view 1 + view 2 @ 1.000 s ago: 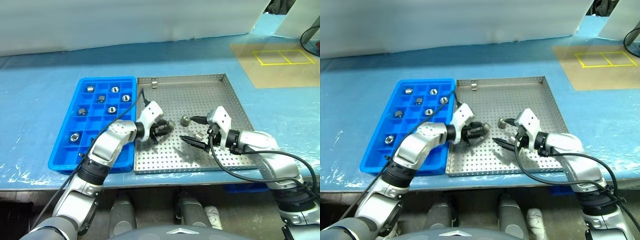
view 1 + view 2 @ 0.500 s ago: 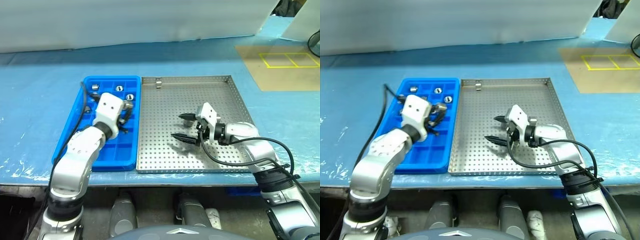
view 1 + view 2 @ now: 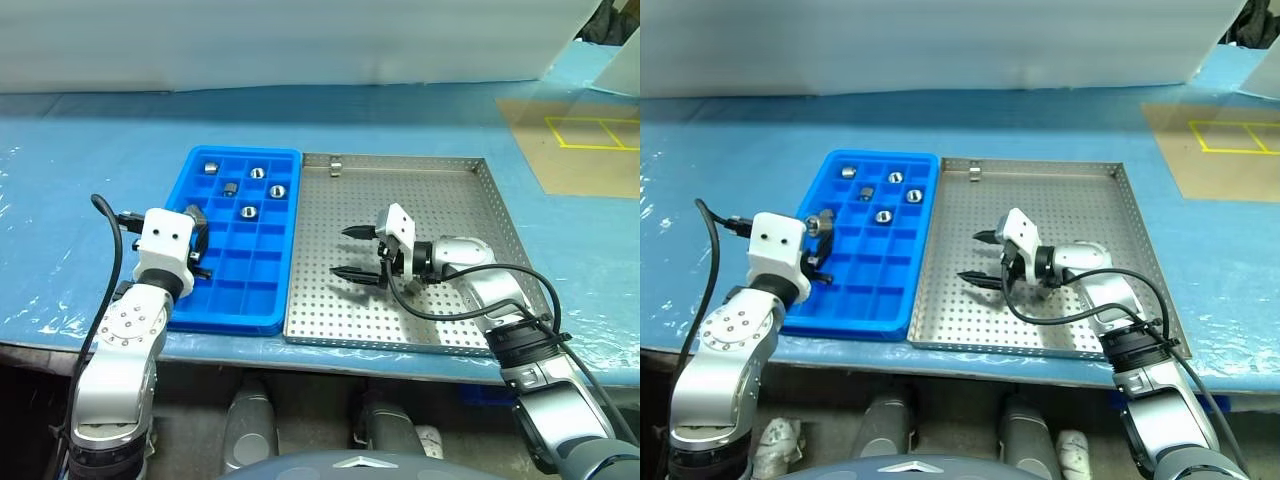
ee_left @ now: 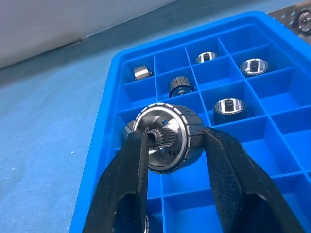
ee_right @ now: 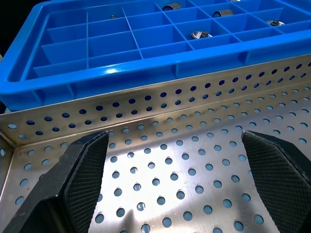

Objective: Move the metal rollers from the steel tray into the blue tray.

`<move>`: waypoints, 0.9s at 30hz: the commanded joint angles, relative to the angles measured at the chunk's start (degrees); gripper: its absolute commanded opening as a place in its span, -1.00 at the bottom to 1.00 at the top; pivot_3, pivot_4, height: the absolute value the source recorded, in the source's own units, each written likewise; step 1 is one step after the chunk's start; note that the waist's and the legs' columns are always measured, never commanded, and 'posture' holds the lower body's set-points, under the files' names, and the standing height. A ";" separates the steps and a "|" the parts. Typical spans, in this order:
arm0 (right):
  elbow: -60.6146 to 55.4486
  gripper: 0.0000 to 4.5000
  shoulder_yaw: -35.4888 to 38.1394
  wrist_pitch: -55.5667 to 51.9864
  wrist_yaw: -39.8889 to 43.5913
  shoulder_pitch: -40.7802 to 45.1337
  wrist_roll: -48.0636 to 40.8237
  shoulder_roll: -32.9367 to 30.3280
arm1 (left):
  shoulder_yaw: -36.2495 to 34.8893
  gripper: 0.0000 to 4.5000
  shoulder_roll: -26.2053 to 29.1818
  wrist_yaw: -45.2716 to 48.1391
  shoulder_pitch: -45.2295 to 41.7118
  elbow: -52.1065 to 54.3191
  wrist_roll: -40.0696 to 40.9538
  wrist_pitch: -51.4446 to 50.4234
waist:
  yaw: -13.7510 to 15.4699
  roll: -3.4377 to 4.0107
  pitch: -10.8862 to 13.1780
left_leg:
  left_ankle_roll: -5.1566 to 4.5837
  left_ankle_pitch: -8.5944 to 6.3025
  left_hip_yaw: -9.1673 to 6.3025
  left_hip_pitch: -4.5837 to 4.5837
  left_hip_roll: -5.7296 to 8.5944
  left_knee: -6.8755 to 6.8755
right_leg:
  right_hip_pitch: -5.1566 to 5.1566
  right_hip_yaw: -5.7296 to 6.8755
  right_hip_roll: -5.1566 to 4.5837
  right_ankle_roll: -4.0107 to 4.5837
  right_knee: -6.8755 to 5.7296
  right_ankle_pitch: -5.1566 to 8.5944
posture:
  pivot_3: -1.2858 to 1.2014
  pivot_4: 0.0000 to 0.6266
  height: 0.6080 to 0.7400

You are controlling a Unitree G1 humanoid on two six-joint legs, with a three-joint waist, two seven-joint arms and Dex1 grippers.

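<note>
Currently my left gripper (image 4: 170, 141) is clamped on one metal roller (image 4: 167, 136), holding it above the left side of the blue tray (image 3: 262, 300). The two black fingers (image 4: 124, 179) press against opposite sides of the roller, whose hollow toothed centre faces the wrist camera.

Count of rollers resting in the blue tray: five visible in the head view, all in the compartments at its far end. One lies in the far left corner compartment (image 3: 211, 167), one stands two compartments to its right (image 3: 257, 172), one lies in the second row (image 3: 230, 188), one stands at the right edge of that row (image 3: 277, 190), and one stands in the third row (image 3: 247, 211). The near rows of compartments hold a roller in the left column, hidden behind my left gripper in the head view.

My right gripper (image 3: 358, 251) has its fingers spread wide and grips nothing; it hangs just above the perforated floor of the steel tray (image 3: 460, 290), pointing towards the blue tray. The two trays sit side by side, rims touching.
</note>
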State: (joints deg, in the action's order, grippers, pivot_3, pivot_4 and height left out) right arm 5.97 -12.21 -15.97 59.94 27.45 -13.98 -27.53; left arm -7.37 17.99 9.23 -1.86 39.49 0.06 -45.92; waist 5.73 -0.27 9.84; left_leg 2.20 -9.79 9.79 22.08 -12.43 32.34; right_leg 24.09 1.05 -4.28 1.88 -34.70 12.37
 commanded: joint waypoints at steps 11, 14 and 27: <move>-4.61 1.00 1.75 -0.50 -1.24 -1.71 -0.43 -0.48 | -0.33 -0.39 2.32 2.75 -8.05 -18.30 0.99 10.99 | -0.13 0.00 0.00 | 0.02 0.01 0.00 0.00 0.02 0.03 | 0.02 -0.02 0.00 0.00 -0.05 -0.01 | 0.10 -0.52 1.00; -5.69 1.00 1.98 -1.01 -1.93 -2.43 -0.46 -0.73 | 0.69 -0.39 2.21 3.86 -9.62 -20.11 1.37 11.67 | -0.22 0.00 0.00 | 0.01 0.02 0.00 0.00 0.01 0.03 | 0.02 -0.02 0.00 0.00 -0.05 -0.01 | 0.08 -0.52 1.00; -7.19 1.00 2.18 -1.58 -3.37 -4.11 -0.30 -1.49 | 0.87 -0.39 1.45 3.45 -7.01 -14.04 2.41 3.81 | -0.42 -0.01 0.00 | 0.03 0.03 0.01 0.00 -0.01 0.03 | 0.03 -0.02 0.00 0.00 -0.08 -0.01 | 0.06 -0.52 1.00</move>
State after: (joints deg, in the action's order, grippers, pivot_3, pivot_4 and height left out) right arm 1.23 -11.16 -17.97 56.55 23.39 -13.67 -28.79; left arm -5.86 19.40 13.26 -8.75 21.45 2.20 -41.43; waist 5.31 -0.27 9.84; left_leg 2.23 -9.76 9.80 22.08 -12.43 32.36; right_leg 24.13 1.04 -4.28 1.89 -34.78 12.36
